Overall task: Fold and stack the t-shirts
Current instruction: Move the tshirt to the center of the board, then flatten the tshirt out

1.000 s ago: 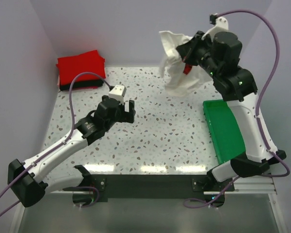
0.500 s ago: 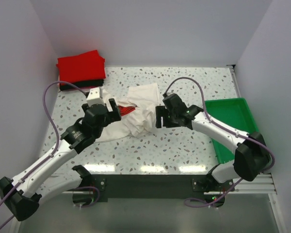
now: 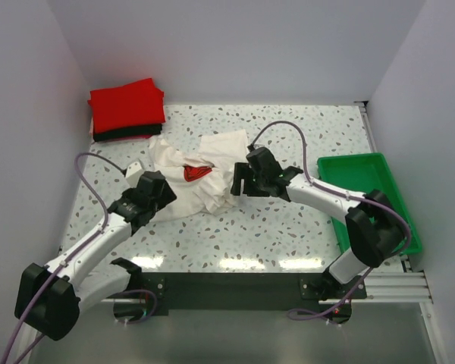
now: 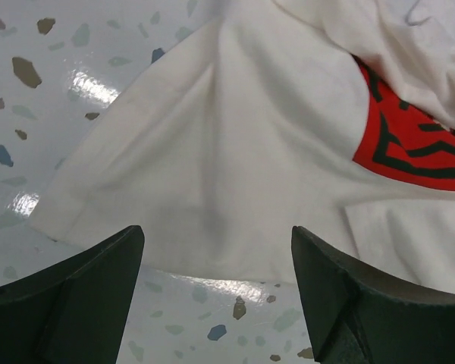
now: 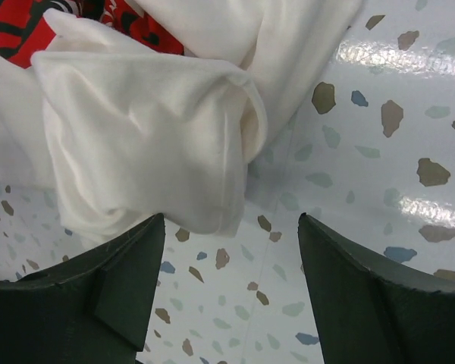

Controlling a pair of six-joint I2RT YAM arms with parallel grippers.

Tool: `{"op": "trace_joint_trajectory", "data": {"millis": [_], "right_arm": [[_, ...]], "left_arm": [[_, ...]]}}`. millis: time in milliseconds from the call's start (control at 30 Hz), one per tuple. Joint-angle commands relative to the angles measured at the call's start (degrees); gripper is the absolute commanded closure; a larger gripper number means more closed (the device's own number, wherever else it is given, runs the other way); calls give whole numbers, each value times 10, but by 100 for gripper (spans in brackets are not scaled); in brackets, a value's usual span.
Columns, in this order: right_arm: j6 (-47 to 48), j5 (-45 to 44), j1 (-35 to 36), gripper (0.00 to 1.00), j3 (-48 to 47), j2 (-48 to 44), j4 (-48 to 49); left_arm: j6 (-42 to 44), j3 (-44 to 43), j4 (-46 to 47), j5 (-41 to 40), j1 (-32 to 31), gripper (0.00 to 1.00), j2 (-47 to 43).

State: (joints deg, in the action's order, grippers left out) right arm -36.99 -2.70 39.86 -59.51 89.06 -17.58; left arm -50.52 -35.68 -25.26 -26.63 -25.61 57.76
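Observation:
A cream-white t-shirt (image 3: 212, 163) with a red chest print (image 3: 196, 172) lies crumpled on the middle of the table. A folded red t-shirt (image 3: 127, 106) rests on a folded black one (image 3: 117, 136) at the back left. My left gripper (image 3: 161, 196) is low at the white shirt's left edge, open; the left wrist view shows the shirt's hem (image 4: 235, 159) just beyond its empty gripper (image 4: 216, 303). My right gripper (image 3: 238, 180) is at the shirt's right side, open. In the right wrist view, a bunched fold (image 5: 144, 136) lies just ahead of its empty gripper (image 5: 231, 296).
A green plastic tray (image 3: 356, 189) stands at the right edge of the speckled table (image 3: 273, 220), under the right arm. Pale walls close the back and both sides. The arms' cables loop above the table near each wrist.
The right gripper, shut on the white shirt high at the back a second ago, came down, let it go on the table and stands open. The left arm moved to the shirt's left edge.

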Motion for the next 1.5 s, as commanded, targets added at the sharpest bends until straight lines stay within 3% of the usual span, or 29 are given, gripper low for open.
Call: {"op": "trace_joint_trajectory", "data": {"millis": [0,267,700,933,1033,1067,1100,1167,1200,1267,1467], "right_arm": [[-23,17,5,26,-9,21,66],[-41,26,5,30,3,61,101],[-31,26,5,37,6,93,111],[-30,41,4,39,-9,116,114],[-33,40,4,50,-18,120,110],[-33,34,3,55,-19,119,102],[-31,29,0,67,-26,116,95],[-26,19,-8,79,-34,111,76],[-22,21,-27,91,-43,104,67],[-19,26,-71,100,-49,95,53],[1,52,-196,100,-97,46,-2]], "left_arm": [[-71,29,-6,13,21,17,-16],[-153,90,-40,19,79,18,-3],[-230,111,-52,-62,94,26,4],[-230,113,1,-69,99,47,64],[-219,112,27,-55,99,61,89],[-211,111,41,-50,101,73,96],[-208,106,46,-47,101,82,98],[-192,98,45,-41,104,100,93],[-187,86,41,-42,105,100,89],[-175,69,17,-49,108,100,62],[-105,6,-35,-54,152,100,-53]]}}
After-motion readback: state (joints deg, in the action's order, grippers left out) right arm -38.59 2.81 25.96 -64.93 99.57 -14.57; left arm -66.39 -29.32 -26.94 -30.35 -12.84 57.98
